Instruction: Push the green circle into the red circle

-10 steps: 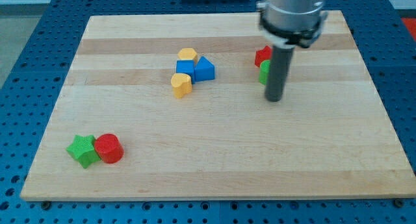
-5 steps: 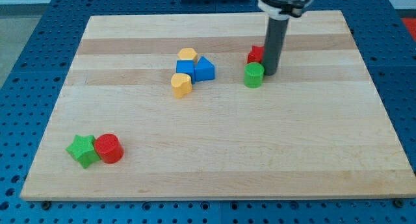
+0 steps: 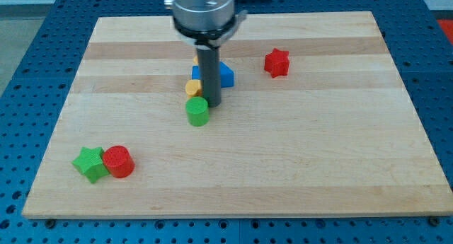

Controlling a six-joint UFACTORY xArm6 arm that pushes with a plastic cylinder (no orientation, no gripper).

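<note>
Our tip [image 3: 212,105]: lower end of our dark rod, down at the board; it sits just to the upper right of the green circle, touching it or very nearly so. We carry no jaws, so nothing is grasped; the rod only bears against things.
Green circle [image 3: 197,111]: upright, near the middle of the board, a little left of centre, just below the yellow and blue cluster.
Red circle [image 3: 119,161]: lower left part of the board, well apart from the green circle, down and to the view's left of it.
Green star [image 3: 90,163]: pressed against the left side of the red circle.
Yellow block [image 3: 193,88]: just above the green circle, partly hidden by our rod; shape we cannot tell.
Blue blocks [image 3: 225,73]: behind our rod, one corner showing at its right, a sliver at its left; count unclear.
Red star [image 3: 277,62]: alone at upper right, well clear of our rod.
Board [image 3: 318,159]: pale wood, lying on a blue perforated table [image 3: 28,74].
</note>
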